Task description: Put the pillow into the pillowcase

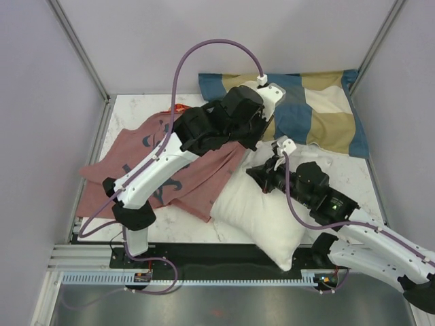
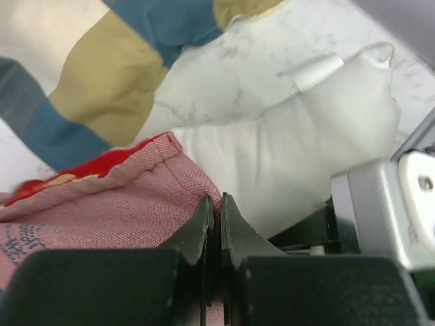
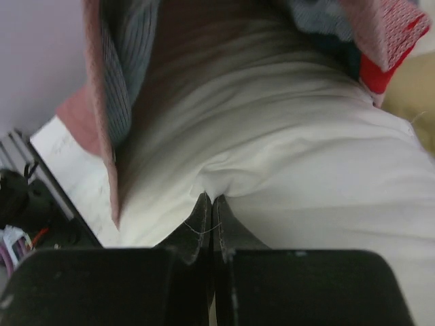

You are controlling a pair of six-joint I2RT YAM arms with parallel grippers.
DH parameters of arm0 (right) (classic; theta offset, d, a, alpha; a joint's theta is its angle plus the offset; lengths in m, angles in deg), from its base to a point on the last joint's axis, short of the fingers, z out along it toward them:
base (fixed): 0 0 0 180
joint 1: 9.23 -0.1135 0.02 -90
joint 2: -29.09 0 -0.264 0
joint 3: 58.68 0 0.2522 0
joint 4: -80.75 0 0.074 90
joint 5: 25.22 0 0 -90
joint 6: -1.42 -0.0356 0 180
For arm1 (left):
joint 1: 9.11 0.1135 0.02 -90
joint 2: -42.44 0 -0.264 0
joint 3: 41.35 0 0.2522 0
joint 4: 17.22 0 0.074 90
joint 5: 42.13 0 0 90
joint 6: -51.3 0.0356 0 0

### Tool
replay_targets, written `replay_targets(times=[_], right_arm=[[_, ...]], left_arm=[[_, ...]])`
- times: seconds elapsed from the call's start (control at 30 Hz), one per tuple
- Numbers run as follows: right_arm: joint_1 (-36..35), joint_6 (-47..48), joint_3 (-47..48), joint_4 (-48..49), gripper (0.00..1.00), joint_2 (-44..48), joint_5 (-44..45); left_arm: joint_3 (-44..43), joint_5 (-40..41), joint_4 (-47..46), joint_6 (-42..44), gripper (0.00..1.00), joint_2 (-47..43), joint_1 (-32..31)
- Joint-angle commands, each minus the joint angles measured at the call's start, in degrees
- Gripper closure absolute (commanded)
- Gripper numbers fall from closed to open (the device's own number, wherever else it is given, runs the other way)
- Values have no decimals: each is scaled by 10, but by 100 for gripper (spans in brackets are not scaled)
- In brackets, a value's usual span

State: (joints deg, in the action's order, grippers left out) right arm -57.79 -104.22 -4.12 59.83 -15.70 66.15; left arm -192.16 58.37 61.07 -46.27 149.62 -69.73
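Note:
The white pillow [image 1: 262, 214] lies at the table's front middle, one corner over the near edge. The pillowcase [image 1: 146, 170], dull pink side up with red showing at its hem, is spread at the left. My left gripper [image 1: 239, 139] is shut on the pillowcase's hem [image 2: 183, 180] and holds the open edge up beside the pillow [image 2: 299, 149]. My right gripper [image 1: 257, 178] is shut on a pinch of the pillow's fabric [image 3: 285, 163]; the pillow's far end sits under the raised pillowcase edge [image 3: 112, 88].
A blue, tan and cream checked cloth [image 1: 306, 109] lies at the back right against the wall. Grey walls enclose the table on three sides. A metal rail [image 1: 204, 272] runs along the near edge by the arm bases.

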Motion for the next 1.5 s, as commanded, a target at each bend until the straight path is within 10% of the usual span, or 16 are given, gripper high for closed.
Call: replay_targets(times=[0.0,0.3,0.4,0.5,0.73,1.07,1.47], right_arm=[[0,-11,65,147,100,3,65],[29,-177,-98,295,100,-55,121],[54,-195,-87,226,100,-42,160],[95,-209,-57,146,100,-46,149],[140,-216,-18,-11,89,-29,137],[145,-166,30,-116,43,22,95],[145,-117,69,-223,14,55,-45]], left_arm=[[-50,-130,-113,-77,98,-56,-33],[119,49,-157,-136,96,-122,-76],[197,111,-153,-99,37,-146,-65],[271,197,-140,-90,16,-168,-65],[500,297,-148,-174,14,-257,-71],[796,360,-258,-275,18,-378,-69],[945,165,-561,-176,11,-380,12]])
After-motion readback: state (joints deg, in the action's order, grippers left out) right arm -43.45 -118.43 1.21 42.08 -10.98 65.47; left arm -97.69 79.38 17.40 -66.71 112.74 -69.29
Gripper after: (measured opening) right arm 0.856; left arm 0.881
